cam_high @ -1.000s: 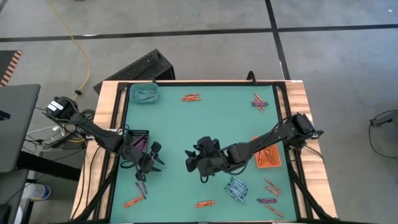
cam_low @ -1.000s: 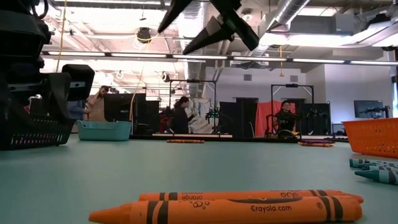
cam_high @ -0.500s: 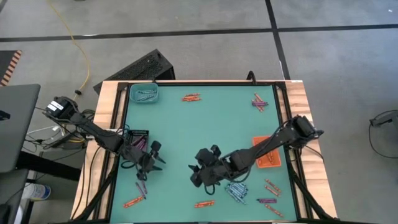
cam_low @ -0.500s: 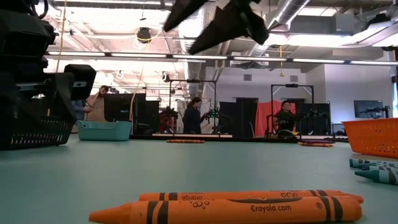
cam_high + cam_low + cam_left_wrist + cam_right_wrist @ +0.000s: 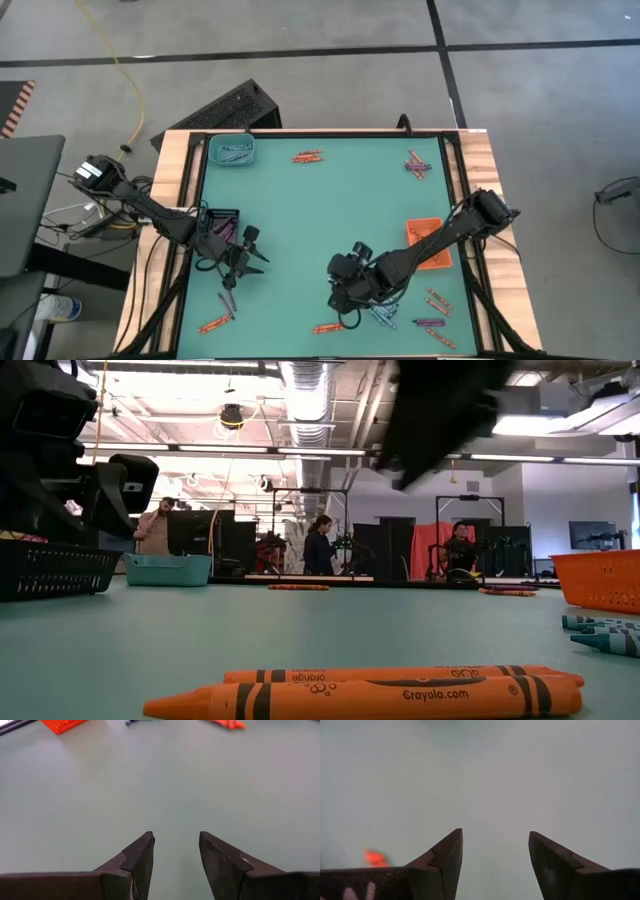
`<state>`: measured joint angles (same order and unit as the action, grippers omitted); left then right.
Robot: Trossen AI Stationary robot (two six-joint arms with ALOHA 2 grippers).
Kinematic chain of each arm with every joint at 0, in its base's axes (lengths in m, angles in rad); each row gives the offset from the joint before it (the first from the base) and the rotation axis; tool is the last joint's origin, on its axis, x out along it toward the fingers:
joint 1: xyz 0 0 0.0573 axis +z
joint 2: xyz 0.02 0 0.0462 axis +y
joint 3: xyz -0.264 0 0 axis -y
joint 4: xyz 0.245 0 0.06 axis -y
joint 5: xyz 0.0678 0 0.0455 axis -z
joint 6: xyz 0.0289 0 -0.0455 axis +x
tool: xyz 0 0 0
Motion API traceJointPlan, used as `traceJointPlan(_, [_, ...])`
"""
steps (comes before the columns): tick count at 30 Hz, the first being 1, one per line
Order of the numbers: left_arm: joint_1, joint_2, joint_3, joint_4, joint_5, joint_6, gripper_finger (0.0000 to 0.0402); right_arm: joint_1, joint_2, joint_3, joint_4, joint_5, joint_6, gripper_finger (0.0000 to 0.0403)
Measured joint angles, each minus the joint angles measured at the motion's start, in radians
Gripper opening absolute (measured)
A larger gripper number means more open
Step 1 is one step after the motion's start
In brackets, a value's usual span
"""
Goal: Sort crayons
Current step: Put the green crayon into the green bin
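Green tabletop (image 5: pixel 300 220) below, my right claw (image 5: pixel 345 292) part open and empty above lower-centre orange crayons (image 5: pixel 328 327): light, stiff, grip mid-barrel.

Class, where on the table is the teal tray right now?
In the high view, the teal tray sits at the table's far left corner, above the black tray, with orange crayons lying to its right.

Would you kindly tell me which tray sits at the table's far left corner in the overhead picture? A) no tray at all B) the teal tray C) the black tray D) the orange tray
B: the teal tray sits in that corner with blue-grey crayons in it, while the black tray lies along the left edge and the orange tray near the right edge.
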<state>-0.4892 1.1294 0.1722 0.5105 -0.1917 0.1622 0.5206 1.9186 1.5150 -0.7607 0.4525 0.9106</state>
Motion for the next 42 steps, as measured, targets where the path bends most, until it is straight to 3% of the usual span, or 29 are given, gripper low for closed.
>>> traceJointPlan(5, [0.0, 0.0, 0.0, 0.034, 0.0, -0.047, 0.0148, 0.041, -0.001, 0.0, -0.242, -0.083, 0.138, 0.0218])
traceJointPlan(12, [0.0, 0.0, 0.0, 0.078, -0.039, -0.074, 0.0148, 0.101, -0.001, 0.0, -0.445, -0.205, 0.278, 0.0218])
traceJointPlan(23, [0.0, 0.0, 0.0, 0.172, -0.095, -0.069, 0.0148, 0.151, 0.001, -0.11, -0.435, -0.319, 0.348, 0.0218])
traceJointPlan(42, [0.0, 0.0, 0.001, 0.197, -0.104, -0.094, 0.0148, 0.15, 0.0, -0.229, -0.271, -0.311, 0.376, 0.0218])
